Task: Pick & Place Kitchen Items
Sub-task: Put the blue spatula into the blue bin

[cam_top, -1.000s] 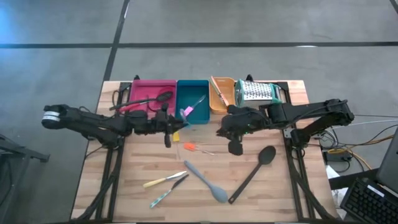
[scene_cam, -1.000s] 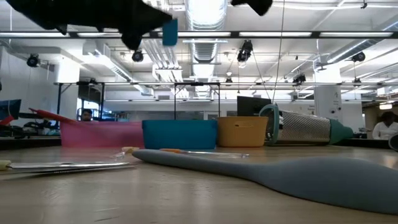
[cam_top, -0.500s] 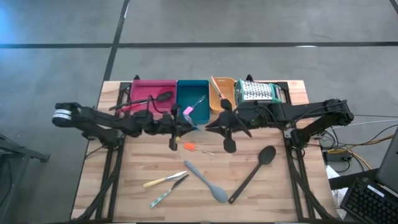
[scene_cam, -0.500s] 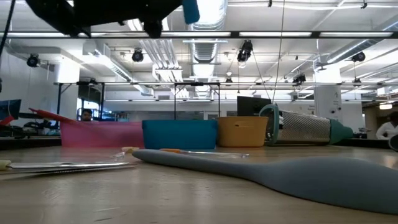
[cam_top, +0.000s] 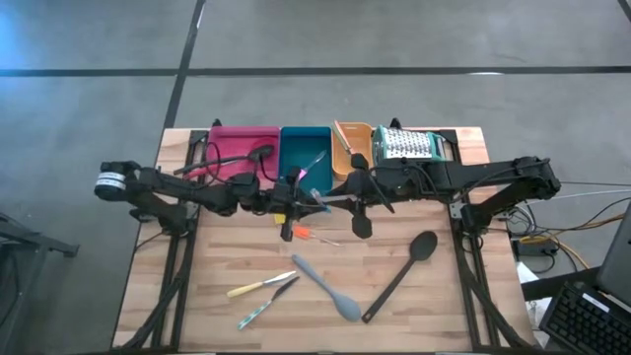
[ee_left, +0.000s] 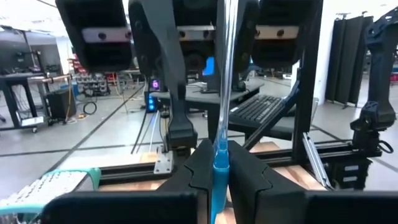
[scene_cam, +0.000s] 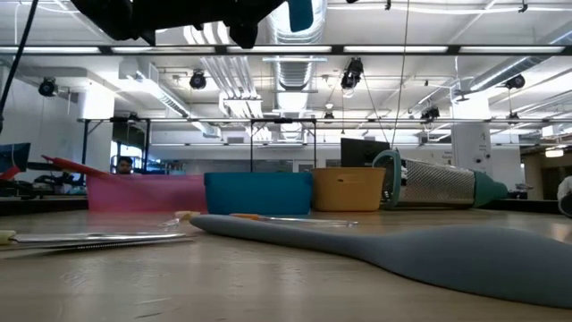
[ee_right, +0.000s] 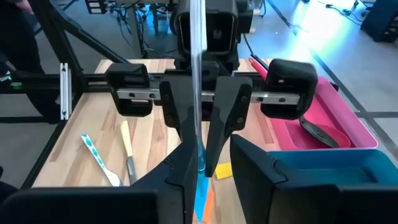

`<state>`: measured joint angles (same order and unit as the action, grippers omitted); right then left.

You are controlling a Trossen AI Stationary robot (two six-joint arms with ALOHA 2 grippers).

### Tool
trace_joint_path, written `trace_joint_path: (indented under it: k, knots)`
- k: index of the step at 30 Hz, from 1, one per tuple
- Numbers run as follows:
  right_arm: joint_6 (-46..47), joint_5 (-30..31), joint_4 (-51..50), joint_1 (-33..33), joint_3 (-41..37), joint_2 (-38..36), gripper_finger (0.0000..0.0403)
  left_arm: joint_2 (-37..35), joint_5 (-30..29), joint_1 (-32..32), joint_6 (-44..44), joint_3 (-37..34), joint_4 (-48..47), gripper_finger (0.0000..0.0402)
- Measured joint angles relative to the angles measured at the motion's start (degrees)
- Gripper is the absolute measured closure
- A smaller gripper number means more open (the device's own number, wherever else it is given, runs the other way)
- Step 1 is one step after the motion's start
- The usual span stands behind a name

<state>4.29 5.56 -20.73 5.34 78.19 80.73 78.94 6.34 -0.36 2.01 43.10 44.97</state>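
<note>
My left gripper (cam_top: 299, 203) is above the table's middle, in front of the teal tray (cam_top: 304, 148). It is shut on a tool with a blue handle (ee_left: 218, 173) and a long clear shaft (ee_left: 225, 74). My right gripper (cam_top: 342, 199) faces it from the right, open. Its fingers stand on either side of the clear shaft (ee_right: 196, 81); I see no touch. The blue handle also shows at the top of the low view (scene_cam: 300, 12). On the table lie a grey spoon (cam_top: 327, 288), a long black spoon (cam_top: 402, 273), a yellow-handled tool (cam_top: 258, 286) and an orange-handled tool (cam_top: 302, 233). My left gripper pinches the tool's blue handle (ee_left: 217, 163) between its two fingers. The fingers are level and point toward the table's right, along the tool. The tool is lifted clear of the table, and its clear shaft reaches on toward my right gripper.
Pink (cam_top: 222, 148), teal and orange (cam_top: 357, 156) trays stand in a row at the far edge, with a metal grater (cam_top: 406, 146) to their right. A black spoon (cam_top: 251, 156) lies in the pink tray. Bare wood shows at the near left and right.
My left gripper has gone toward the table's right edge with the blue-handled tool, held clear of the table. My right gripper has gone toward the table's left edge and turned to face it, so that the tool's clear shaft now lies between its fingers.
</note>
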Motion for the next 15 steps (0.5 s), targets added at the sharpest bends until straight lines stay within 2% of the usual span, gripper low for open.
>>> trace_joint_path:
  k: [7, 15]
  knots:
    - [0.1, 0.0, 0.0, 0.0, 0.0, 0.0, 0.0291, 0.8, -2.1, 0.0, 3.2, 2.6, 0.0, 0.0374]
    - [0.2, 0.2, 0.1, 0.0, 0.0, 0.0, 0.0274, 5.5, -2.2, 0.3, 3.8, 6.6, -2.0, 0.0374]
